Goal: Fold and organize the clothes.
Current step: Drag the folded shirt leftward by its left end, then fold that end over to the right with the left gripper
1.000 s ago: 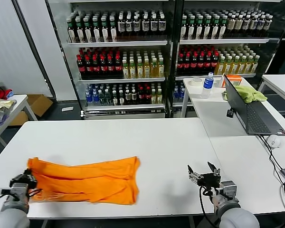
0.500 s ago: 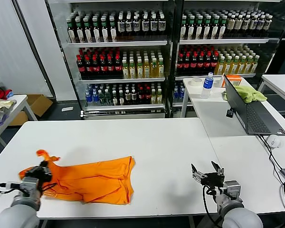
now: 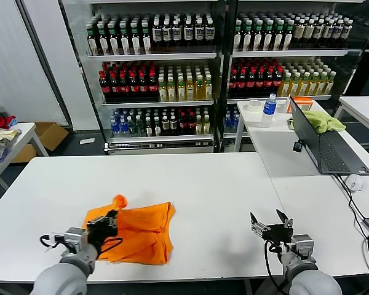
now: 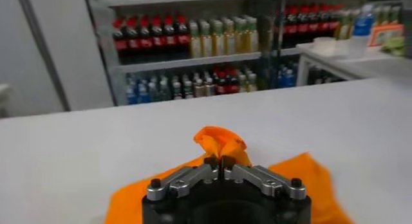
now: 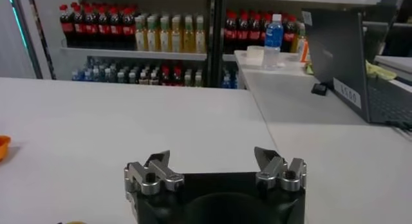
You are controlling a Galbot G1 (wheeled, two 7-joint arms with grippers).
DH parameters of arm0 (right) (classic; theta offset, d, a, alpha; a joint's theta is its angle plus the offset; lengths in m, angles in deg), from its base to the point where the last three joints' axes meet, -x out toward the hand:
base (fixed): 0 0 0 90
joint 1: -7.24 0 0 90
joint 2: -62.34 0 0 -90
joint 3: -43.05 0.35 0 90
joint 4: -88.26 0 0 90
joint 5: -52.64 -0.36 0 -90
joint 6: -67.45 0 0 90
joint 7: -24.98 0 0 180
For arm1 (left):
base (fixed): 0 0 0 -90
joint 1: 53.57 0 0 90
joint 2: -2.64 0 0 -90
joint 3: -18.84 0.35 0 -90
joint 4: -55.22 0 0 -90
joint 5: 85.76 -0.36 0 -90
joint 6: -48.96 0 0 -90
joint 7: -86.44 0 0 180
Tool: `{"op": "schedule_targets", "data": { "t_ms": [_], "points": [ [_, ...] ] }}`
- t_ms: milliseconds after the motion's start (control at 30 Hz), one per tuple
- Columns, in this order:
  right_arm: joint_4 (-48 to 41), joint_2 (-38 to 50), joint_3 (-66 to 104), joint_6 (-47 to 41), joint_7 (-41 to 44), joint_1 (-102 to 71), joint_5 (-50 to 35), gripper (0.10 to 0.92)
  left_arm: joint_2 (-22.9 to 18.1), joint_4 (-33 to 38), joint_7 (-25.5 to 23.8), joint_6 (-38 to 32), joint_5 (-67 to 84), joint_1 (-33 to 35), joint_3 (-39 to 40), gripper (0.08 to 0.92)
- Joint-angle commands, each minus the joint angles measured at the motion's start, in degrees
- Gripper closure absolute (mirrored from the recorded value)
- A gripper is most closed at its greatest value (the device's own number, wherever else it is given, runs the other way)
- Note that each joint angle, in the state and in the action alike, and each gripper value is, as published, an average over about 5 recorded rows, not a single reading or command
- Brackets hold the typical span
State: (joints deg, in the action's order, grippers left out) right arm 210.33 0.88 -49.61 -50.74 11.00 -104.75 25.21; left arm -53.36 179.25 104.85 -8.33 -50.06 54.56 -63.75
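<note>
1. Drink coolers (image 3: 166,74) packed with bottles fill the back of the room, well beyond both sets of jaws; they play no part in the work.
2. White tables come next: the main table (image 3: 190,184) carries everything in hand, and a side table (image 3: 283,147) runs away past the right jaws, bearing an open laptop (image 3: 326,144), a yellow-green cloth (image 3: 323,120) and a water bottle (image 3: 269,106).
3. Lying on the main table, the orange T-shirt (image 3: 144,230) is partly folded into a rough, fairly flat square. One pinched corner stands up as a small peak just ahead of the left jaws, and the rest spreads flat beyond and to the inner side of them.
4. Down at the near edge, the left gripper (image 3: 104,224) is clenched on that corner, fabric sprouting from between its closed tips in the left wrist view (image 4: 220,164).
5. Idle and well apart from the shirt, the right gripper (image 3: 270,224) rests near the front edge with its jaws spread wide and nothing between them (image 5: 215,167).
6. Judging progress: the shirt looks partway folded, one end drawn over the body. Squaring, a final fold and tidy placing seem left.
7. Nothing on the table blocks the fold; the laptop stands far off.
</note>
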Motion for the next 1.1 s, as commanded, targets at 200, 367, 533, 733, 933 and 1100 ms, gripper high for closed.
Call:
{"op": "schedule_targets", "data": {
  "t_ms": [200,367,533,733,933,1100],
  "points": [
    [-0.1,-0.1,0.1,-0.2,-0.1,-0.1,0.2,0.203,-5.6,-1.9,-0.1,0.4,4.3,-6.6,10.6,0.904],
    [-0.2,-0.1,-0.3,-0.3,-0.2,0.2,0.3,0.203,-6.5,-2.1,0.2,0.4,4.1,-6.6,11.1,0.904],
    [-0.2,-0.1,-0.7,-0.3,-0.2,0.4,0.4,0.203,-7.8,-4.3,1.8,0.3,3.9,-7.6,11.3,0.904],
    [-0.4,0.0,-0.7,-0.3,-0.2,0.5,0.4,0.203,-9.2,-4.8,1.8,0.2,4.0,-7.4,12.3,0.904],
    [-0.6,-0.2,-1.3,-0.3,-0.1,0.9,0.4,0.203,-10.7,-7.7,-0.3,-1.3,3.4,-7.9,12.9,0.903],
    [-0.6,-0.2,-1.7,-0.4,0.0,1.2,0.6,0.203,-11.1,-6.0,-3.6,-6.2,4.7,-7.0,11.5,0.832]
  ]
}}
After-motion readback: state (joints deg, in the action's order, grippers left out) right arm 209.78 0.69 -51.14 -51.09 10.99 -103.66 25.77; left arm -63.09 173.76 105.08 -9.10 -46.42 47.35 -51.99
